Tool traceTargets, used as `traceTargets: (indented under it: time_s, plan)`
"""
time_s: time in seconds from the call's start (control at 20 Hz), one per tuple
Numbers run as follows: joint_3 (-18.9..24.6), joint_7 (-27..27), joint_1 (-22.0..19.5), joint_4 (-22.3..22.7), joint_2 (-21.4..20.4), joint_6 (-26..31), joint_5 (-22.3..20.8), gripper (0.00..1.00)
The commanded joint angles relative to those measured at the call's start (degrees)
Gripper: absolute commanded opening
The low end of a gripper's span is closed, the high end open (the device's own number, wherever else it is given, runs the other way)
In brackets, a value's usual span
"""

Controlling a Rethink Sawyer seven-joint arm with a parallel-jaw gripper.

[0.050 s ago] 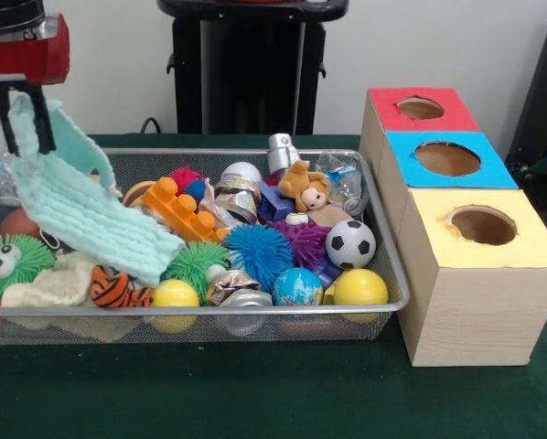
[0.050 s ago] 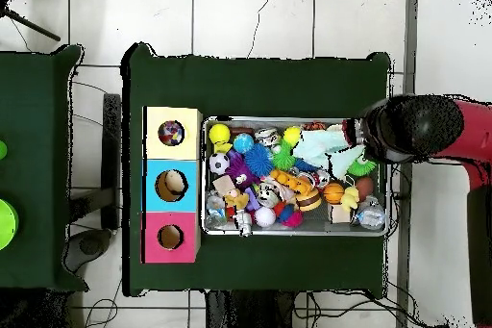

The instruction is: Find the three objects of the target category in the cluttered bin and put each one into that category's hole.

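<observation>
- Green cloth covers the table point(image 1: 255, 402); a pale wall stands behind it, and the overhead view shows white floor tiles around it.
- A wire-mesh bin point(image 1: 209, 315) sits on the table, crammed with toys and scraps.
- At the bin's left end, in the front view, the gripper point(image 1: 25, 137) hangs from the red arm point(image 1: 22, 46) above the bin, its two black fingers closed narrowly on the top of a mint towel point(image 1: 81, 206).
- The towel is lifted; it drapes down and right, its lower edge lying over the clutter near an orange brick point(image 1: 177, 210).
- Near the front rim lie two yellow balls point(image 1: 360, 286), a globe ball point(image 1: 297, 286), crushed cans point(image 1: 230, 285) and a tiger-striped toy point(image 1: 118, 288).
- Further in are a blue spiky ball point(image 1: 257, 251), a green spiky ball point(image 1: 196, 261), a purple spiky one point(image 1: 303, 240), a soccer ball point(image 1: 350, 243) and a small plush animal point(image 1: 305, 187).
- A green googly-eyed puffer point(image 1: 13, 261) sits at the left end beside a cream cloth point(image 1: 49, 285).
- To the bin's right stand three wooden boxes in a row, just beside it: a yellow box point(image 1: 488, 265) nearest, a blue box point(image 1: 447, 160) in the middle, a red box point(image 1: 420, 110) farthest, each with a round hole on top.
- In the overhead view, something lies inside the yellow box's hole; I cannot tell what.
</observation>
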Motion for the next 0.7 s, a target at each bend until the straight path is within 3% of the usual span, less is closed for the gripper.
traceTargets:
  time_s: [0.05,0.2,0.45,0.7]
  plan:
    - [3.3,-18.4,-2.6,5.5,1.7,-2.0,-1.4,1.0]
    - [2.1,-17.3,-1.1,4.1,1.8,-0.1,-2.8,1.0]
    - [1.0,-8.6,-1.3,9.2,-0.4,-9.2,-3.6,1.0]
    - [2.5,-9.8,-1.1,12.1,2.0,-12.8,-3.2,1.0]
